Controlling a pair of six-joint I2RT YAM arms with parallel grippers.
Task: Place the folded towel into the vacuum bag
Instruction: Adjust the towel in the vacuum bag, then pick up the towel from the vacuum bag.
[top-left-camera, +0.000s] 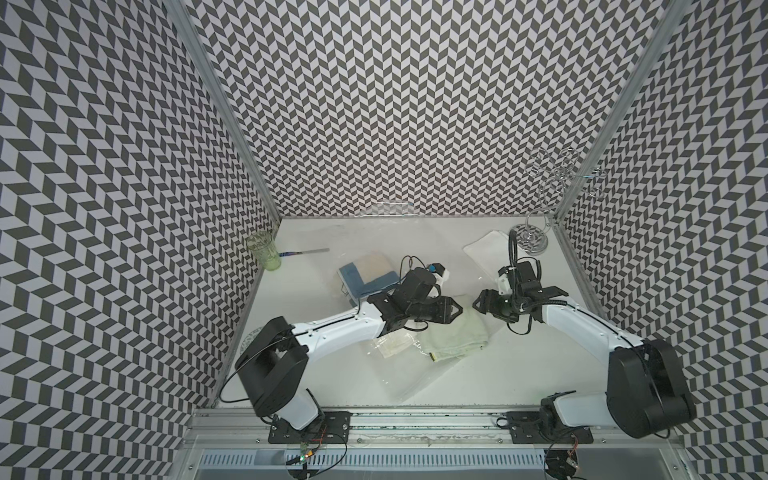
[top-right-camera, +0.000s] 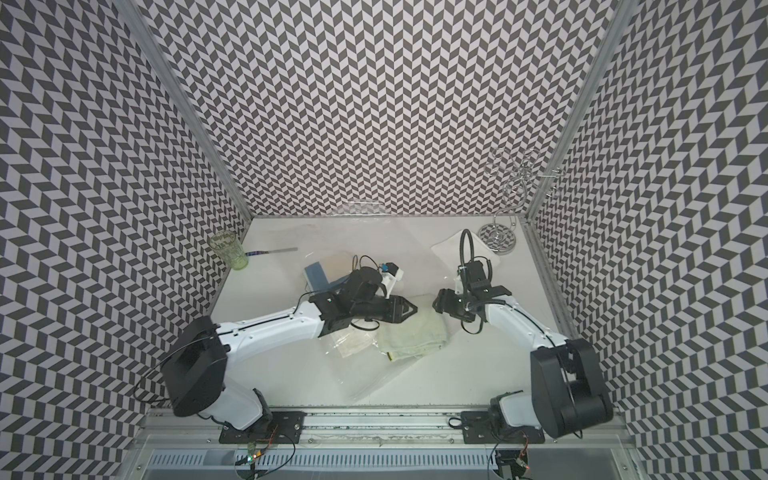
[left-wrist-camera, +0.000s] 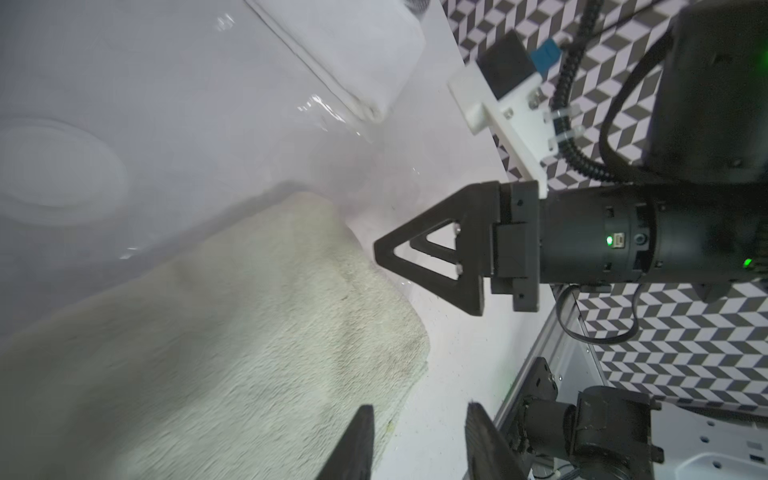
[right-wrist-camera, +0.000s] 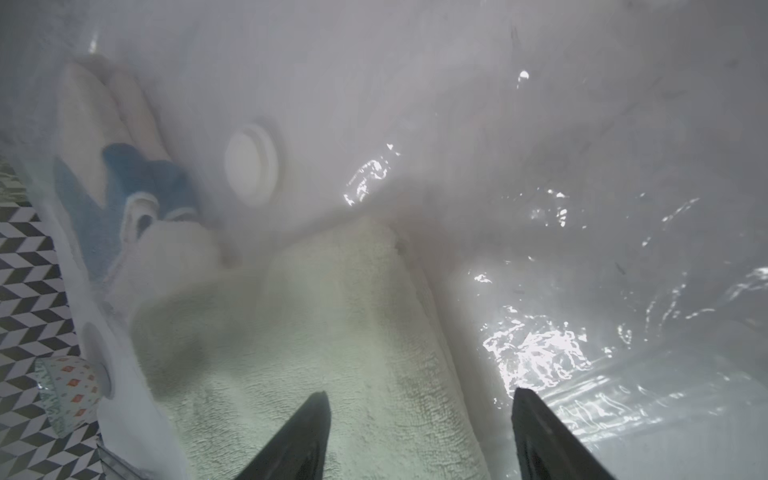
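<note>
The folded towel (top-left-camera: 455, 336) (top-right-camera: 411, 336) is pale green and lies mid-table. The vacuum bag (top-left-camera: 415, 376) (top-right-camera: 370, 382) is clear, glossy plastic spread across the table, with blue and beige towels (top-left-camera: 370, 274) inside it. Its round white valve (right-wrist-camera: 251, 164) shows through the film. In the right wrist view the towel's (right-wrist-camera: 332, 311) far end looks veiled by plastic (right-wrist-camera: 582, 208). My left gripper (top-left-camera: 459, 309) (left-wrist-camera: 419, 407) is open over the towel's (left-wrist-camera: 249, 332) edge, holding nothing. My right gripper (top-left-camera: 476, 305) (right-wrist-camera: 419, 392) faces it, open above the towel.
A green glass (top-left-camera: 262, 251) and a thin metal tool (top-left-camera: 305, 251) sit at the back left. A wire stand (top-left-camera: 536, 239) and a white cloth (top-left-camera: 488, 249) are at the back right. A crumpled clear packet (top-left-camera: 392, 347) lies beside the towel, under my left arm.
</note>
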